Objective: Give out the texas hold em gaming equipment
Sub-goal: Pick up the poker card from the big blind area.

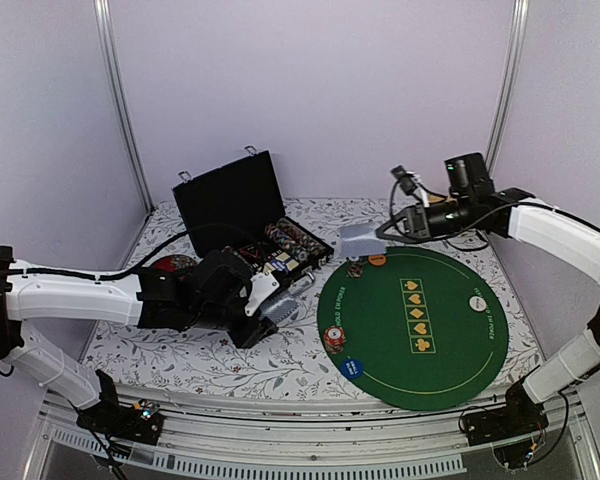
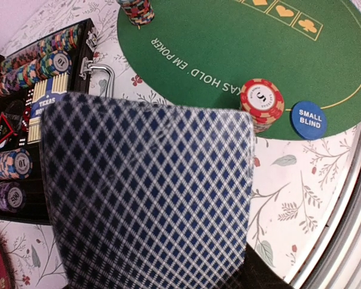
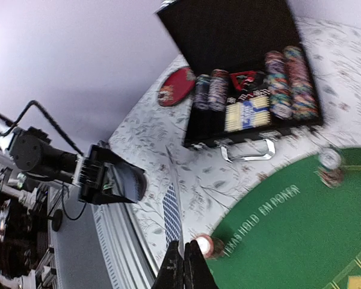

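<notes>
The left pincer (image 1: 268, 315) is part open on a blue-backed card (image 2: 147, 192). The card's diamond back fills the left wrist view and hides the fingers, so the grip is read from the overhead view, where the card sits at the pincer's tip. It hangs above the floral worktop (image 1: 280, 365), between the open black case (image 1: 230, 200) and the left rim of the green mat (image 1: 450, 350). It is lifted clear, probably so it can be carried across rather than dragged over the mat's edge.

The right pincer (image 3: 183, 272) is pinched narrow on a second card (image 3: 172, 220), seen edge-on from its own wrist. It is held up over the mat's far rim, near the orange button (image 1: 377, 260) and a small chip stack (image 1: 355, 268).

The pieces already dealt hug the rim. A red chip stack (image 2: 262, 99) stands just beside the blue button (image 2: 308, 119) at the near-left edge, and the white button (image 1: 477, 303) lies on the right side. This leaves the printed suit boxes in the middle uncovered, as player places would require.

The near arc of the mat is bare — the easiest room for setting a card down. The left card's shortest way in passes close to the red stack, which is tall enough to be knocked, so a high approach looks wiser. The case's metal handle juts toward the mat and narrows the gap there. The two arms are well apart.
</notes>
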